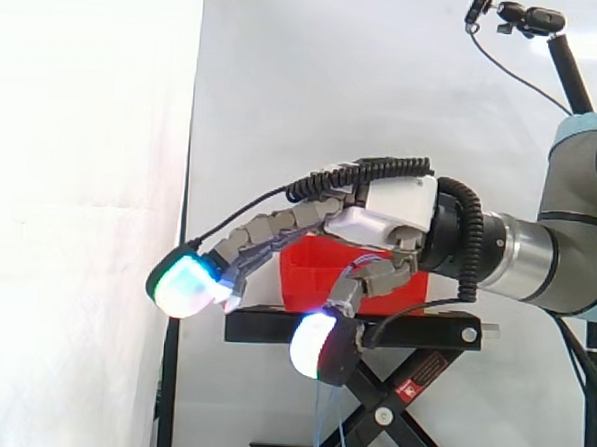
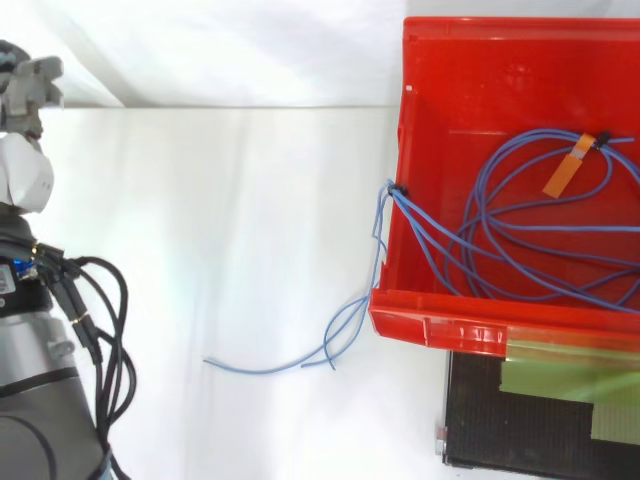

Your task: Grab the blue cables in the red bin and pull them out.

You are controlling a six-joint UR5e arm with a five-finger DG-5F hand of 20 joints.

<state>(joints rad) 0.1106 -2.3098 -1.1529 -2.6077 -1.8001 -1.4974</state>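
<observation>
Hand (image 1: 399, 211) open from what I see, fingers relaxed, empty. Cables (image 2: 420, 225) trail over bin (image 2: 480, 325) wall.

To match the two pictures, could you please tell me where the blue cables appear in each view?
Side view: the blue cables hang as thin strands at the bottom centre, below the red bin.
Top view: the blue cables lie coiled inside the bin at the right, loose ends trailing out over its left wall.
Shared landmark: the red bin.
</observation>
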